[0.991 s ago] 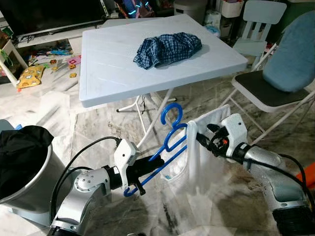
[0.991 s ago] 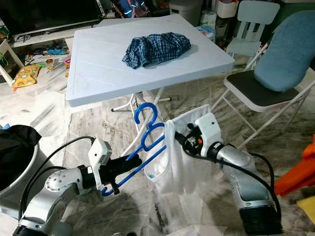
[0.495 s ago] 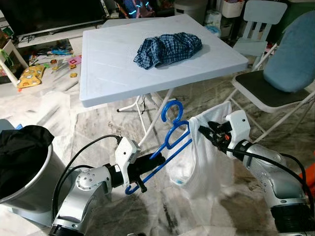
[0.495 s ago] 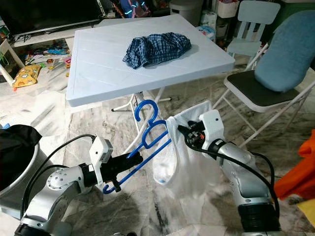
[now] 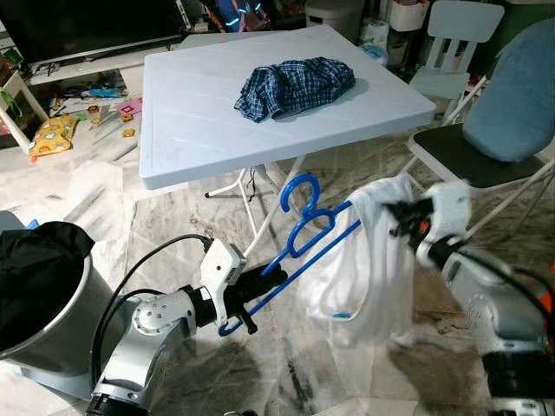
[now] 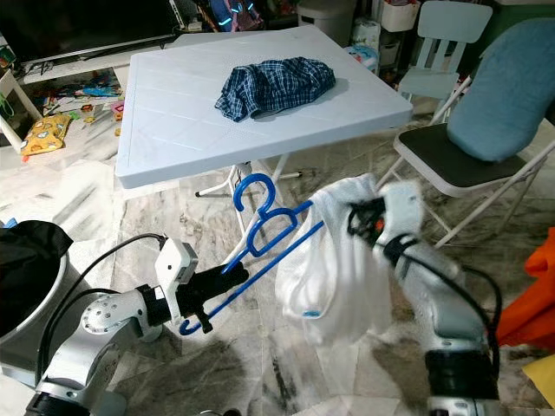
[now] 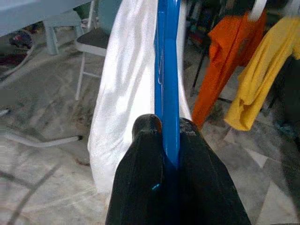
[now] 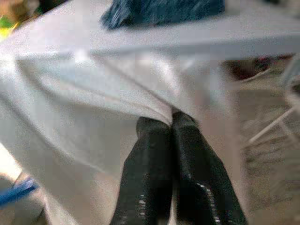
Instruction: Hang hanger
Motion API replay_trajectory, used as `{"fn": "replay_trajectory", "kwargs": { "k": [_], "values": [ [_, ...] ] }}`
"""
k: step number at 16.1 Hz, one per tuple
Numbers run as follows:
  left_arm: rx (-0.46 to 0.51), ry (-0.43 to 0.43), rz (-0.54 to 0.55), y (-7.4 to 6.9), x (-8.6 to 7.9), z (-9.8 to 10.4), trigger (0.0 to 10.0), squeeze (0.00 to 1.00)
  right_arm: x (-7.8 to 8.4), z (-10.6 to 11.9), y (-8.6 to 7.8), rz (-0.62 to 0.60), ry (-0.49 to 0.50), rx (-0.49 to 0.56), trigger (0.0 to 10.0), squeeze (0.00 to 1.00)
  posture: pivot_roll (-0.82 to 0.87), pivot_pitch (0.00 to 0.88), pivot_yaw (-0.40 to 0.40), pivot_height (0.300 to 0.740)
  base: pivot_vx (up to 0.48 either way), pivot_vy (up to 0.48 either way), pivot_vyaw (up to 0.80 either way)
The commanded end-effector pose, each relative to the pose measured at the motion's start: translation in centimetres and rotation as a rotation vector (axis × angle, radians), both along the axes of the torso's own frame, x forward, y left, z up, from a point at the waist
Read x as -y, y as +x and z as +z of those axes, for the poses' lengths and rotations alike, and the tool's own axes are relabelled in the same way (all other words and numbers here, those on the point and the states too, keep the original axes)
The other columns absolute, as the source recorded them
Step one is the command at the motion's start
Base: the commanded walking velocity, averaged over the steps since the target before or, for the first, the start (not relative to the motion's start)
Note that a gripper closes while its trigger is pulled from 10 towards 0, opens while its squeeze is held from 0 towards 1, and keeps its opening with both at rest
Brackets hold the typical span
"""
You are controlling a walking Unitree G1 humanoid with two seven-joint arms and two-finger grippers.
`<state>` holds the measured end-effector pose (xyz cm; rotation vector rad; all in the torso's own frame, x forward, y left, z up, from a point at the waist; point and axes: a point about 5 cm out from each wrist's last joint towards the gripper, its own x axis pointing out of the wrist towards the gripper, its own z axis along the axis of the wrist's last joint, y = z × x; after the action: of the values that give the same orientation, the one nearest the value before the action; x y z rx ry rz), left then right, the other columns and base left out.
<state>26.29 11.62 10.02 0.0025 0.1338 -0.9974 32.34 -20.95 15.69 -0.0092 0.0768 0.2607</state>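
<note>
Right now your left gripper (image 5: 251, 295) is clamped on the lower end of the blue hanger (image 5: 299, 238), fingers pinching the bar between them as the left wrist view shows, and the hanger slants up from about 7 o'clock to 1 o'clock with its hook (image 5: 299, 192) just below the near edge of the white table (image 5: 173, 104). Your right gripper (image 6: 360, 217) is closed on a fold of the white garment (image 5: 364, 269), which bunches and hangs at 3 o'clock of the hanger; that arm is blurred, so read its exact pose loosely. One end of the hanger reaches into the cloth.

As for progress, you look to be partway: the hanger is in hand and the garment is lifted against it, yet the garment seems only partly on the hanger, you cannot tell whether it is going on or coming off, and the hanging itself has not begun. The left wrist view shows an orange garment (image 7: 220, 51) and a yellow one (image 7: 255, 70) already hanging beyond, likely where the hook must go. A plaid cloth (image 5: 295, 87) lies on the table at 12 o'clock, a folding chair (image 5: 486, 147) stands at 2 o'clock, and a bin (image 5: 43, 295) with dark cloth sits at 9 o'clock.
</note>
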Motion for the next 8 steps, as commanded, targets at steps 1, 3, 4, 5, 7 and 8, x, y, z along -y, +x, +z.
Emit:
{"fn": "replay_trajectory", "kwargs": {
  "k": [1,3,4,5,7,8],
  "values": [
    [0.044,0.015,0.026,0.5,-0.8,0.6,0.0,0.0,0.1,1.8,0.6,-0.044,0.022,0.085,0.0,0.0,-0.18,0.052,0.067,0.74,0.0,0.0,0.0],
    [0.027,0.027,0.005,-0.3,-1.1,0.2,0.0,0.0,0.3,4.0,1.4,-0.123,0.045,0.181,0.0,0.0,-0.18,0.054,0.069,0.74,0.0,0.0,0.0],
    [0.016,0.037,-0.006,-0.7,-1.3,0.0,0.0,0.0,0.2,4.6,1.8,-0.142,0.047,0.202,0.0,0.0,-0.18,0.055,0.067,0.74,0.0,0.0,0.0],
    [0.001,0.059,-0.025,-1.4,-1.6,-0.4,0.0,0.0,-0.1,5.2,2.3,-0.159,0.057,0.225,0.0,0.0,-0.18,0.055,0.064,0.74,0.0,0.0,0.0],
    [0.004,0.081,-0.031,-1.8,-1.9,-0.6,0.0,0.0,-0.6,5.4,2.9,-0.183,0.032,0.239,0.0,0.0,-0.17,0.053,0.057,0.74,0.0,0.0,0.0],
    [0.011,0.08,-0.028,-1.9,-2.1,-0.4,0.0,0.0,-0.5,5.2,3.2,-0.216,-0.002,0.234,0.0,0.0,-0.17,0.052,0.054,0.74,0.0,0.0,0.0]
  ]
}}
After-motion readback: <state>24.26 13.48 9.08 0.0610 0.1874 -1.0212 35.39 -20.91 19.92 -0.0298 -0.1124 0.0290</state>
